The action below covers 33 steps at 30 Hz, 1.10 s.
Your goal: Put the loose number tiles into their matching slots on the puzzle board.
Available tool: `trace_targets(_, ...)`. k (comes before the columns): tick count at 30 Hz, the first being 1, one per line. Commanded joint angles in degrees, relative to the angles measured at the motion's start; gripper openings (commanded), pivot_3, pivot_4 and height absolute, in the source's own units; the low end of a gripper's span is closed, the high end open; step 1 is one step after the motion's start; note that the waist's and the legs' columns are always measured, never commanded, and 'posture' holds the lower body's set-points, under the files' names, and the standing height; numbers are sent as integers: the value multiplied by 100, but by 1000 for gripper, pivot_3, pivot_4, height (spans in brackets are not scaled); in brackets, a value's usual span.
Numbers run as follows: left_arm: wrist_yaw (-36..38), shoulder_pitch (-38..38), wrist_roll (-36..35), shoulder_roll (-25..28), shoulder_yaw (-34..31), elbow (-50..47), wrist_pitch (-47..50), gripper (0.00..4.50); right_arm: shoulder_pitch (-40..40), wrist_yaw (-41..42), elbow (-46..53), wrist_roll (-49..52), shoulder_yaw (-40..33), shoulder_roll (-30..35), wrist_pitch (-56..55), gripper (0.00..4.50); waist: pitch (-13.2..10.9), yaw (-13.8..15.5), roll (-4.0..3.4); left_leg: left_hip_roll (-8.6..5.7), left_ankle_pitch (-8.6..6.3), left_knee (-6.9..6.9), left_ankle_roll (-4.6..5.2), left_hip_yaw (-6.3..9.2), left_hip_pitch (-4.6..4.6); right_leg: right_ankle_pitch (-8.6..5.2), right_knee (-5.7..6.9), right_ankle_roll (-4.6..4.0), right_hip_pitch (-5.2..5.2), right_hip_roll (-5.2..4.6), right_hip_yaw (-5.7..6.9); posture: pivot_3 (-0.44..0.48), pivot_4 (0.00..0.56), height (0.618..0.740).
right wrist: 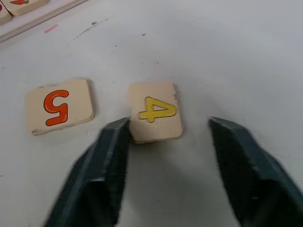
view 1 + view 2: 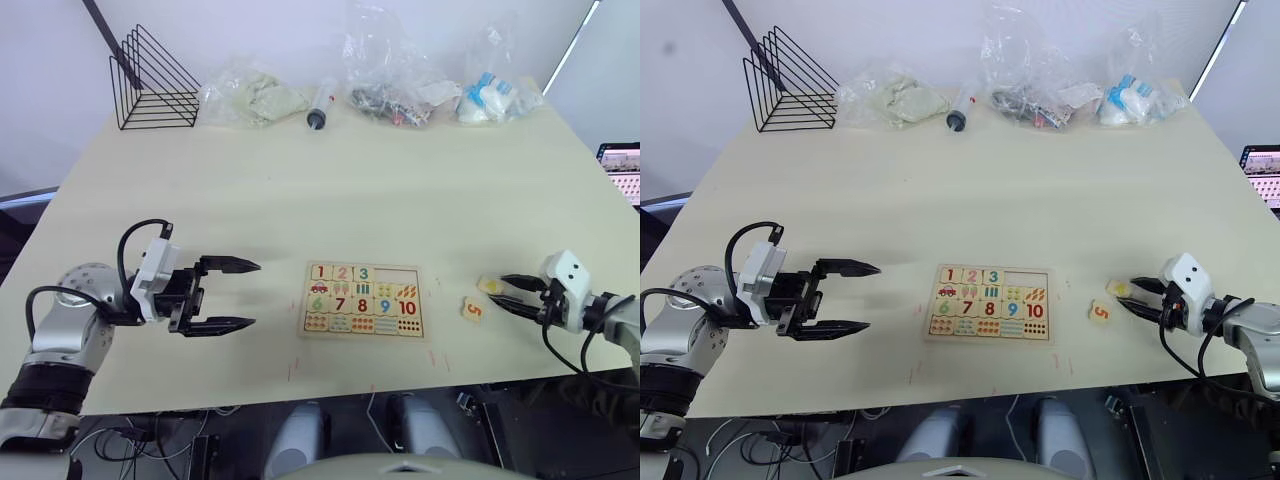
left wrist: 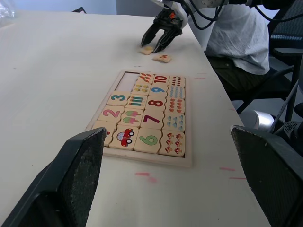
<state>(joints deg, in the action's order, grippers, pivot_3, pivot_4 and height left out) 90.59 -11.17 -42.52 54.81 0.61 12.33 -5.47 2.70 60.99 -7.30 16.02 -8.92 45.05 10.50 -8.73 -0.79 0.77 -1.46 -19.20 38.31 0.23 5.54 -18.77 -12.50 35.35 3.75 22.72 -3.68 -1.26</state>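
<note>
Right gripper (image 1: 163,137) stood open, jaws straddling the 4 tile (image 1: 155,111), one finger touching its edge. Best to centre before closing. 5 tile (image 1: 59,105) lay just beside. Beyond, puzzle board (image 2: 363,300) had two slots free. Left gripper (image 2: 222,294) hung wide.

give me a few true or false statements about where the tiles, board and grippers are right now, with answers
1. Tiles 1, 2 and 3 sit in the puzzle board's top row. True.
2. The 5 tile is already in its slot. False: it lies loose on the table, right of the board.
3. The right gripper is open with the 4 tile between its fingers. True.
4. The left gripper holds a tile. False: it is open and empty, left of the board.
5. The 4 and 5 tiles are stacked. False: they lie side by side.
</note>
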Motion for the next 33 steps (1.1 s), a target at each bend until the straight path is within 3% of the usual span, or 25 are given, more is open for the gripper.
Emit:
trace_targets(1, 191, -12, -97, 20, -147, -128, -48, 4500, -13, 11, -52, -81, 30, 65, -107, 1039, 1, 1, 2, 0, 0, 0, 0, 0, 0, 0, 0, 0, 0, 0, 0, 0, 150, 740)
trace_targets(10, 191, 55, -37, -111, -292, -148, -19, 4500, -70, 108, 365, 52, -47, 198, -66, 985, -1, 2, -2, 0, 0, 1, 0, -1, 0, 0, 0, 0, 0, 0, 0, 0, 150, 740)
trace_targets(19, 103, 305, 161, -414, -625, -419, 113, 4500, 335, -62, 1896, 226, 207, 660, 1599, 985, -5, 0, -7, 2, 0, 0, 0, 17, -1, 0, -1, 1, 2, -1, -1, 0, 150, 740)
trace_targets(26, 47, 431, 286, -532, -805, -519, 175, 4500, 1031, -269, 2964, 365, 851, 890, 3069, 985, -5, 8, -7, 4, 0, 0, 0, 25, -5, 0, -6, 0, 4, -2, 3, 0, 150, 740)
trace_targets(33, -41, 491, 349, -628, -950, -647, 281, 4500, 2487, -459, 3333, 292, 2035, 577, 4177, 985, -7, -2, -8, 5, 0, -3, 0, 29, -14, 1, -31, 2, 4, -2, 10, 0, 150, 740)
